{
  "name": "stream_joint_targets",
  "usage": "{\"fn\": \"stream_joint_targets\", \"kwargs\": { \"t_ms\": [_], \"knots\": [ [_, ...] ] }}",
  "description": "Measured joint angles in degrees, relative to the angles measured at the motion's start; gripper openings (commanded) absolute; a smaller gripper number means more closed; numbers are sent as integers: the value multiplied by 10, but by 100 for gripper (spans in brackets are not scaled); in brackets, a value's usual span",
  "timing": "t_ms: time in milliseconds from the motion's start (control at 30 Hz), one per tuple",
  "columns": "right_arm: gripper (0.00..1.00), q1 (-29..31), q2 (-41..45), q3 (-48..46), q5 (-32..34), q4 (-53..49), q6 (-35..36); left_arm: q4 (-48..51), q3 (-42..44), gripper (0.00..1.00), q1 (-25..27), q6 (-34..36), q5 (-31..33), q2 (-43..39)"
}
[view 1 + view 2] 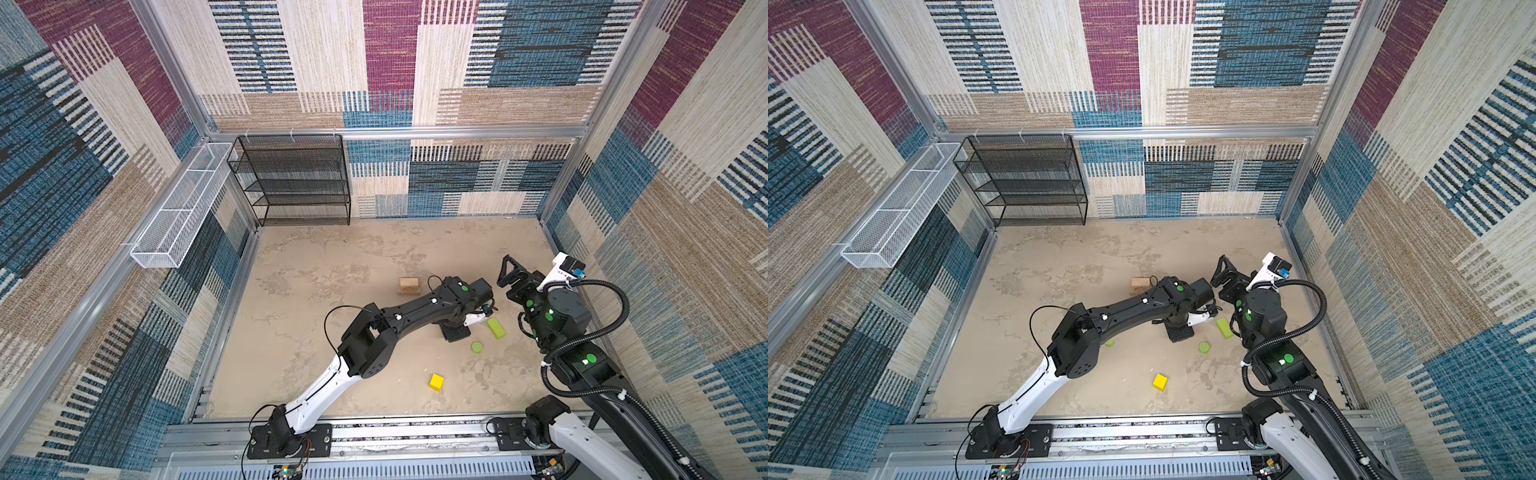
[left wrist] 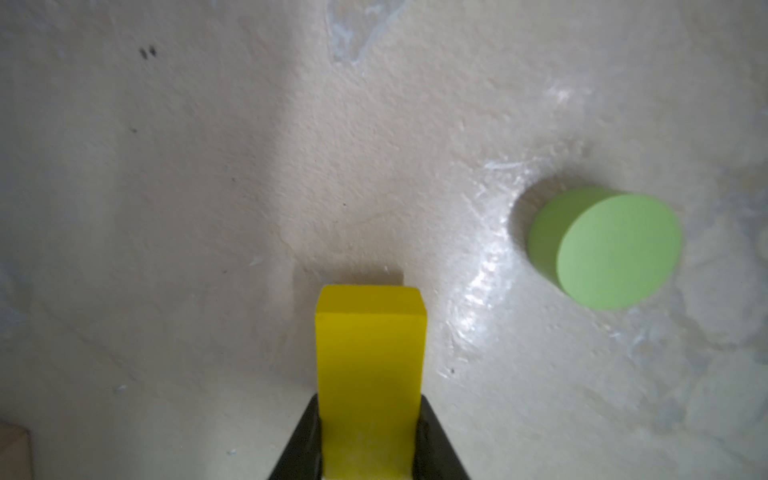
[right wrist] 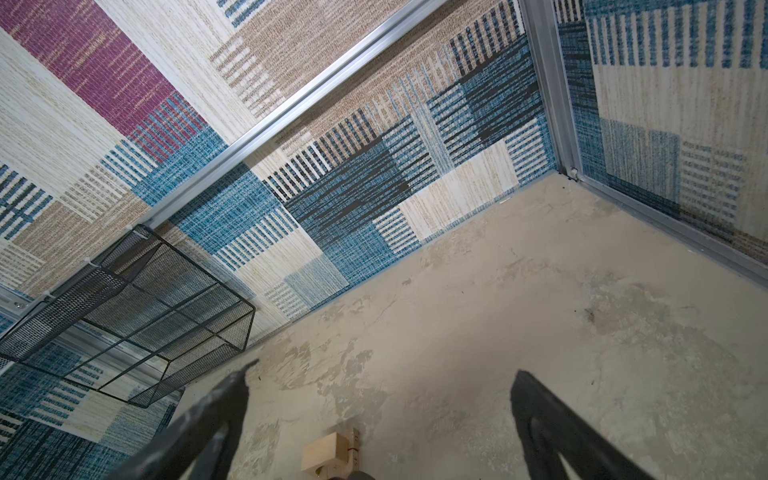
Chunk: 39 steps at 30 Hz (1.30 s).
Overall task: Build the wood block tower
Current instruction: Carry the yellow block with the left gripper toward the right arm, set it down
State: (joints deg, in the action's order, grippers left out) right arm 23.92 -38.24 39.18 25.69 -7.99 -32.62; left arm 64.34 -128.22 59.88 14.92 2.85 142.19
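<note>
The left gripper [image 2: 370, 419] was clamped on the yellow bar [image 2: 370, 345]
The bar stuck out past its fingertips; a lime green disc [image 2: 611, 249] lay beside them, apart; the right gripper [image 3: 382, 374] had fingers wide apart and empty, tan blocks [image 3: 328, 453] visible between them

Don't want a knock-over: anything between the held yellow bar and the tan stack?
Nothing visible. The left gripper holds the yellow bar over bare table; the green disc lies off to its side. In both top views the left arm hides part of the path to the tan stack.
</note>
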Motion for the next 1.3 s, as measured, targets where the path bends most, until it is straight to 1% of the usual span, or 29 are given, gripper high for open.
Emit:
{"fn": "stream_joint_targets", "kwargs": {
  "t_ms": [33, 100, 267, 367, 500, 667, 733, 767, 1133, 1300],
  "knots": [
    [99, 0, 0, 0, 0, 0, 0, 0, 0, 26, 1, 0, 0, 2],
    [99, 0, -2, 0, 0, 0, 2, 0, 0, 35, 1, 0, 0, 3],
    [99, 0, -3, 0, -1, 1, 2, 0, -7, 56, 1, 0, 3, 4],
    [99, 0, -3, -1, -1, 2, 2, 0, -13, 62, 1, 0, 4, 8],
    [99, 0, 0, -1, -2, 2, 2, 0, -14, 77, 1, 0, 10, 9],
    [99, 0, 4, -2, -2, 4, 2, 1, -11, 89, 1, 0, 14, 0],
    [99, 0, 3, -3, -2, 4, 2, 2, -10, 98, 1, 0, 14, -10],
    [99, 0, 3, -3, -2, 5, 2, 2, -9, 99, 1, 0, 15, -15],
    [99, 0, 6, -6, -2, 9, 2, 2, -2, 99, 2, 0, 23, -64],
    [99, 0, 5, -6, -12, 14, 2, 11, -37, 99, 0, -9, 47, -70]
  ]
}}
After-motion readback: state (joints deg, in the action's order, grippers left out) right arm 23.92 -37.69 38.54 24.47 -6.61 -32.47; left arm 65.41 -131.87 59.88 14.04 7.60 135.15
